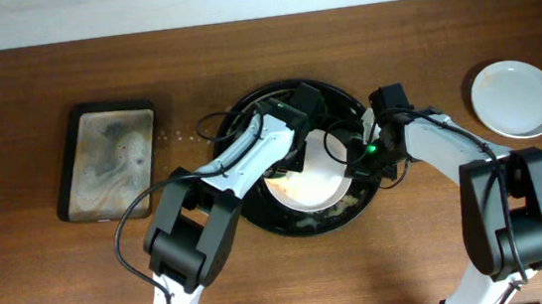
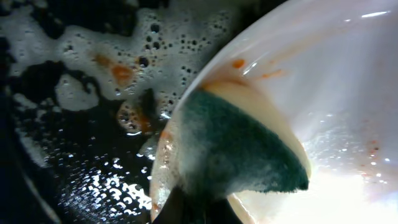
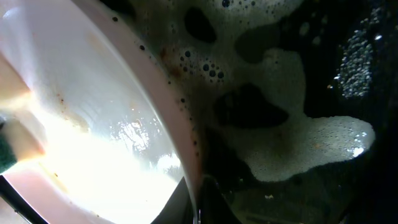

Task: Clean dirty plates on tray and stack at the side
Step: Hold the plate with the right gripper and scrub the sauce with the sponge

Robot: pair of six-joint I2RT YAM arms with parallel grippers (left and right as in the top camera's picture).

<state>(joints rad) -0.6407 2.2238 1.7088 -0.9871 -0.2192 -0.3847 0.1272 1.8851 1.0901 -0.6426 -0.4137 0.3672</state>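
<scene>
Left pincer [image 2: 189, 210] pinches a green sponge [image 2: 239, 152] against the smeared plate [image 2: 329, 87] inside the tray [image 2: 68, 180] to scrub it, while the right pincer [image 1: 360, 160] clamps its rim steady.

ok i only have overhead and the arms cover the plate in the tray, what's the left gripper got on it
observer: a green and yellow sponge, pressed on the inner face of the plate near the rim.
operator: is the sauce gone yet
observer: no, small orange specks sit just inside the rim above the sponge.
operator: and the tray under it, dry or wet
observer: wet, the tray holds patches of white bubbly foam, some of it tinted orange in the left wrist view.
</scene>
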